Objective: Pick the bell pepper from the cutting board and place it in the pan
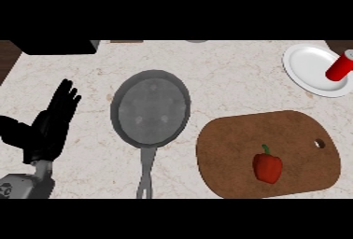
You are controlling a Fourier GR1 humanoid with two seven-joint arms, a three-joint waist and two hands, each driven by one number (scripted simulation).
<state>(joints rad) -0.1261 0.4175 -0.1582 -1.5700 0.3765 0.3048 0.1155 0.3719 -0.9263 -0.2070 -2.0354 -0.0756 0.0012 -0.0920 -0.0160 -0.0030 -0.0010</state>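
- Left hand (50, 128) rests at the left side, fingers straight and spread wide, holding nothing (the right hand does not show at all).
- Red bell pepper (267, 167) lies on the brown cutting board (234, 154), near the front and well apart from the hand.
- Grey pan (150, 109) sits between the hand and the board, with nothing in it.
- Far back, a red can (340, 66) sits on a white plate (307, 65).
- I think the picking step is not yet begun. Next, a hand must reach the pepper and curl round it.
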